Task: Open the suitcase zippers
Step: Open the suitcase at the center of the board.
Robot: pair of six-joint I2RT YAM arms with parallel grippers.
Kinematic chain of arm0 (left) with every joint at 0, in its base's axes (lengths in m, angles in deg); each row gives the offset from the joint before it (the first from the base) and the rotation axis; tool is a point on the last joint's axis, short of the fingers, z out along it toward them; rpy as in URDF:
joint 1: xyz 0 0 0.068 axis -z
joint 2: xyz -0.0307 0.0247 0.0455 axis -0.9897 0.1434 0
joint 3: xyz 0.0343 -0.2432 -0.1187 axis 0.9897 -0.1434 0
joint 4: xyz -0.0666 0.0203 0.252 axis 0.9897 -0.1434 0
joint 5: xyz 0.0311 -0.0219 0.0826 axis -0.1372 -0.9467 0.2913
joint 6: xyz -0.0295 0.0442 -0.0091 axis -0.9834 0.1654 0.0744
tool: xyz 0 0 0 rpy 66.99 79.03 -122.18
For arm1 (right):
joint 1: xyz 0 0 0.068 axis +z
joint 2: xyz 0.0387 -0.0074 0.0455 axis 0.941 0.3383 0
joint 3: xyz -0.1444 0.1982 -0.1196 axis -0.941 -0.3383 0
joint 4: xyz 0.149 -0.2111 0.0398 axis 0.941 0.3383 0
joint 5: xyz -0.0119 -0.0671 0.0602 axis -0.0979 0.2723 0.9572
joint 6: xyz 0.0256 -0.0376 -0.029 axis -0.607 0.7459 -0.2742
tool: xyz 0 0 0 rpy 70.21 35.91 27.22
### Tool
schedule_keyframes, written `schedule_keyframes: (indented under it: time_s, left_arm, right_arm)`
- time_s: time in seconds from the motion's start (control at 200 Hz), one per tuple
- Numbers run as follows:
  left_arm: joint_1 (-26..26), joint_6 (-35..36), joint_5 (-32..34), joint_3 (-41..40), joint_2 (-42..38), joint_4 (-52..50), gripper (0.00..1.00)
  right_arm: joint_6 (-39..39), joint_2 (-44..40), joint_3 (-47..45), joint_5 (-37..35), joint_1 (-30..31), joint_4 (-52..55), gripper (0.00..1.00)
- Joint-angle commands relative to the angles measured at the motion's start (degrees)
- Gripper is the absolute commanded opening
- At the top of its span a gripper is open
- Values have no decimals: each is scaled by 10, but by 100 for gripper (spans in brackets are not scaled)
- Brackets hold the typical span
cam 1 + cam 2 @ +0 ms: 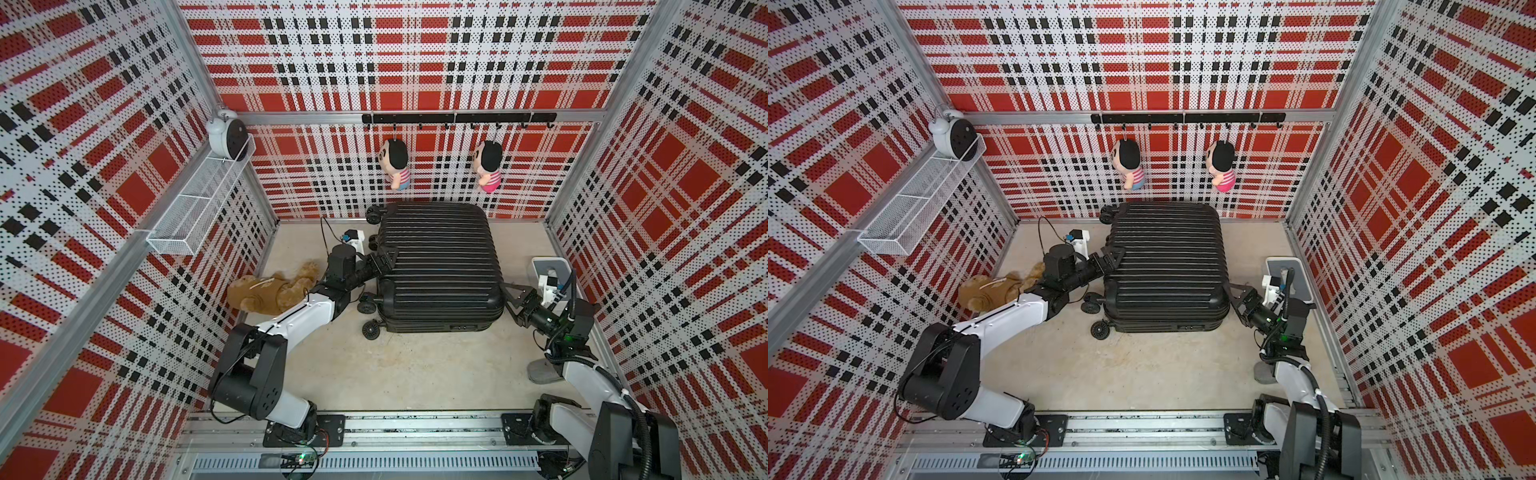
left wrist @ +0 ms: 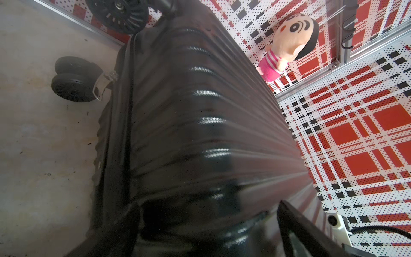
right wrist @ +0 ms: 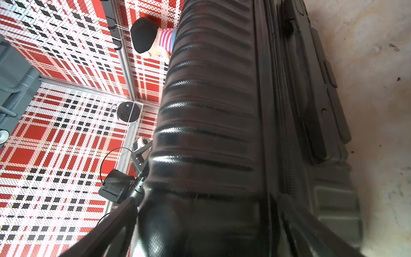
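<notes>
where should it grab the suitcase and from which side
Likely the upper shell's rounded edge, coming in level from the left or right side. The suitcase lies flat, and its ribbed top is too broad for a jaw; only the edges look graspable. The left gripper and right gripper stand open there. Stay above the zipper.

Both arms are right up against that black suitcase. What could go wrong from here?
1. The left gripper and right gripper stand wide open at the sides of the suitcase; a push could slide it across the floor.
2. The zipper is thin and black on black, with no pull visible, so the fingers might miss it.
3. The teddy bear lies beside the left arm and could get knocked.
</notes>
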Motion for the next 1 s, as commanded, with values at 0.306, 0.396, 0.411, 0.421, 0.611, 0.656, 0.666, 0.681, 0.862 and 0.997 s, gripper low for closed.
schedule_keyframes:
  time_s: [0.306, 0.396, 0.411, 0.421, 0.611, 0.656, 0.666, 0.681, 0.862, 0.997]
  left_arm:
    - [14, 10, -30, -27, 9, -43, 98]
    - [12, 11, -32, -29, 10, -43, 98]
    - [11, 11, -32, -28, 10, -43, 98]
    - [11, 11, -32, -28, 10, -43, 98]
    - [9, 11, -34, -28, 13, -42, 98]
    - [9, 12, -35, -27, 15, -42, 98]
    - [9, 12, -35, -27, 16, -42, 98]
    - [9, 11, -36, -27, 16, -41, 98]
    - [9, 9, -39, -27, 23, -35, 98]
    - [9, 8, -43, -28, 26, -31, 98]
  right_arm:
    - [84, -47, 4, 5, -26, 246, 100]
    - [76, -40, -1, 15, -33, 233, 97]
    - [71, -38, -6, 18, -33, 224, 97]
    - [64, -37, -9, 20, -33, 215, 96]
    - [-27, -6, -53, 45, -35, 74, 91]
    - [-48, 10, -63, 57, -35, 36, 90]
    - [-53, 13, -64, 60, -35, 27, 90]
    - [-58, 17, -68, 62, -35, 16, 90]
    - [-76, 71, -94, 53, -35, -50, 93]
    - [-81, 103, -93, 48, -35, -81, 98]
